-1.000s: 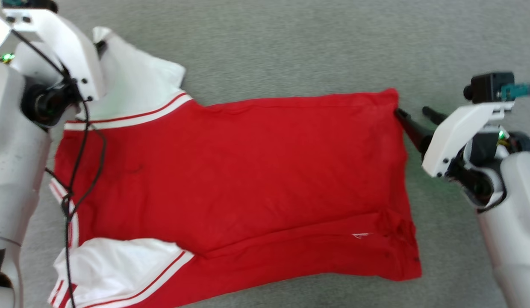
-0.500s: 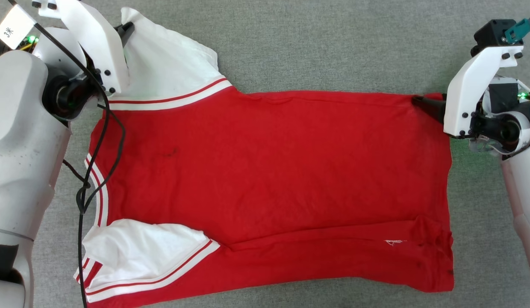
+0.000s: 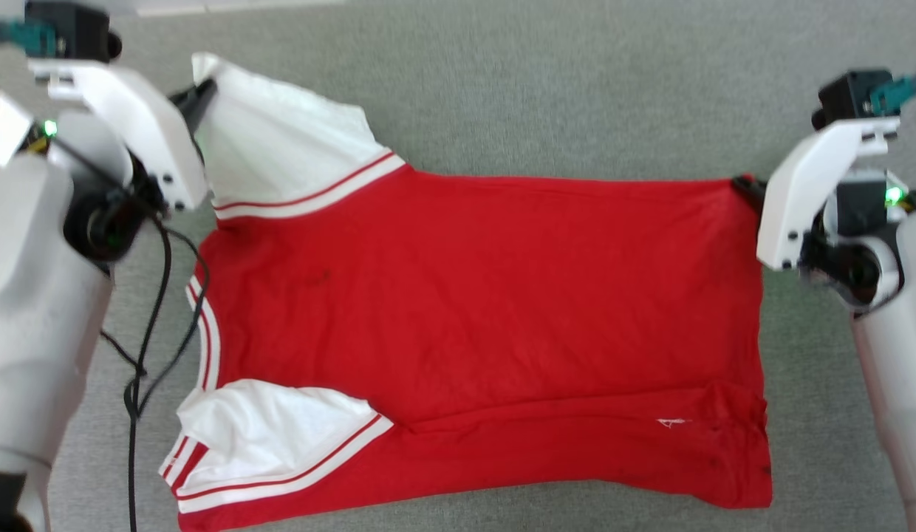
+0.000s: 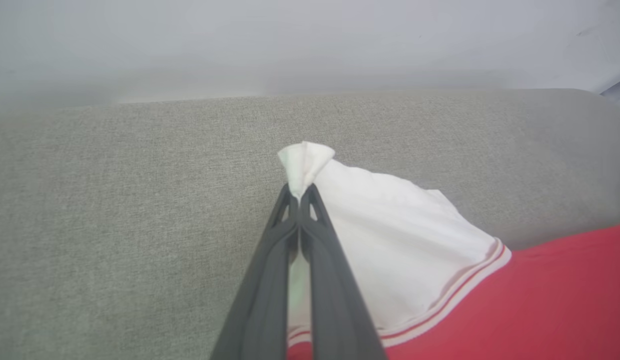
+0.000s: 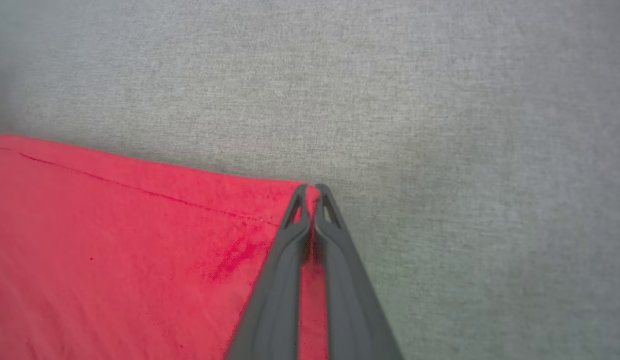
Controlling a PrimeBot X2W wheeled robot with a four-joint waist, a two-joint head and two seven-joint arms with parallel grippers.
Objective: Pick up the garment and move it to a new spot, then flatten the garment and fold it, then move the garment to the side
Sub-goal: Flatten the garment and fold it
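The garment point(image 3: 487, 310), a red T-shirt with white sleeves and red-and-white stripe trim, lies spread on the grey fabric surface, collar to the left, hem to the right. My left gripper point(image 3: 199, 92) is shut on the tip of the far white sleeve point(image 4: 380, 240), which pokes out past the fingertips of my left gripper point(image 4: 301, 192). At the far hem corner, my right gripper point(image 3: 746, 186) is shut on the red cloth point(image 5: 140, 240); in the right wrist view the right gripper point(image 5: 314, 192) pinches that corner. The near sleeve point(image 3: 266, 428) lies folded in over the shirt, rumpled.
A black cable point(image 3: 159, 318) hangs from my left arm over the shirt's collar edge. The grey fabric surface point(image 3: 547, 89) stretches beyond the shirt on the far side, ending at a pale wall point(image 4: 310, 40) in the left wrist view.
My right gripper has closed on the far hem corner; it stood open beside it a second ago. The head camera has shifted, so the whole picture moved.
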